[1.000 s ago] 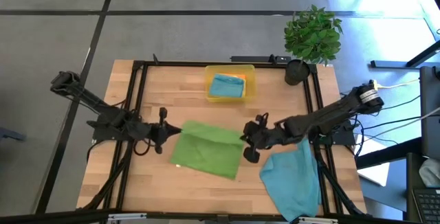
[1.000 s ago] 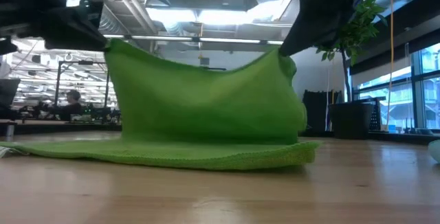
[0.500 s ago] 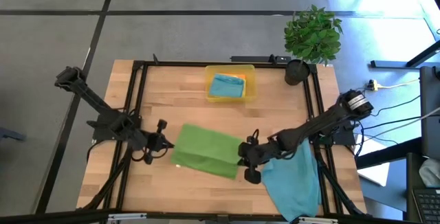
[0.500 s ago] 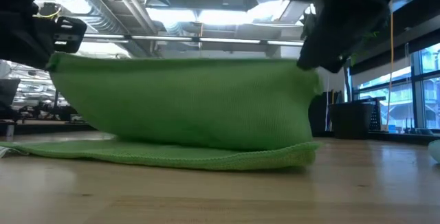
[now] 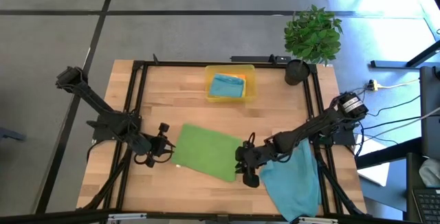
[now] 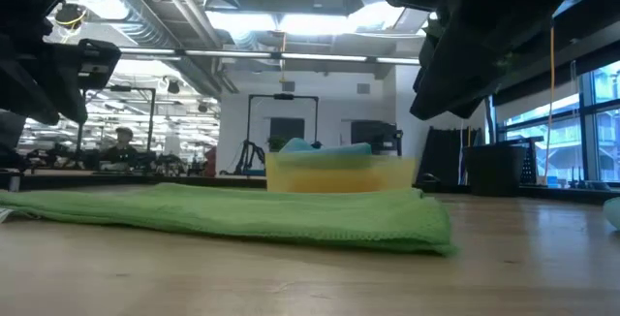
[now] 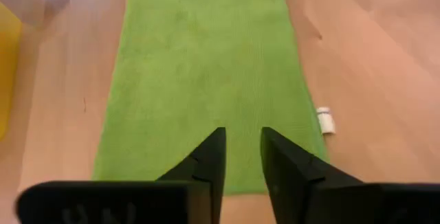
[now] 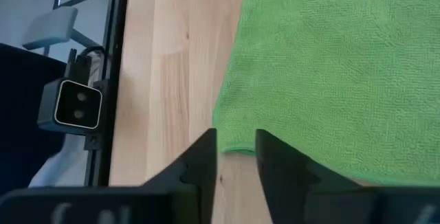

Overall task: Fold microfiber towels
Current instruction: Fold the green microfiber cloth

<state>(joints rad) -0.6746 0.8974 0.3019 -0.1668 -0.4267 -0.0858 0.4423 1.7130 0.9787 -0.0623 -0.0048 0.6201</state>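
The folded green towel (image 5: pixel 205 152) lies flat on the table (image 5: pixel 185 100), between the left tool (image 5: pixel 163 150) and right tool (image 5: pixel 245 165); both tools stand released, gripping nothing, at its ends.

High view: straight down over the whole table (image 5: pixel 206 93). Low view: at tabletop height, level, facing the room. Left and right wrist views: close above the green towel (image 7: pixel 206 66), each past its own fingers, from opposite ends. All four views share that towel beside the grippers.
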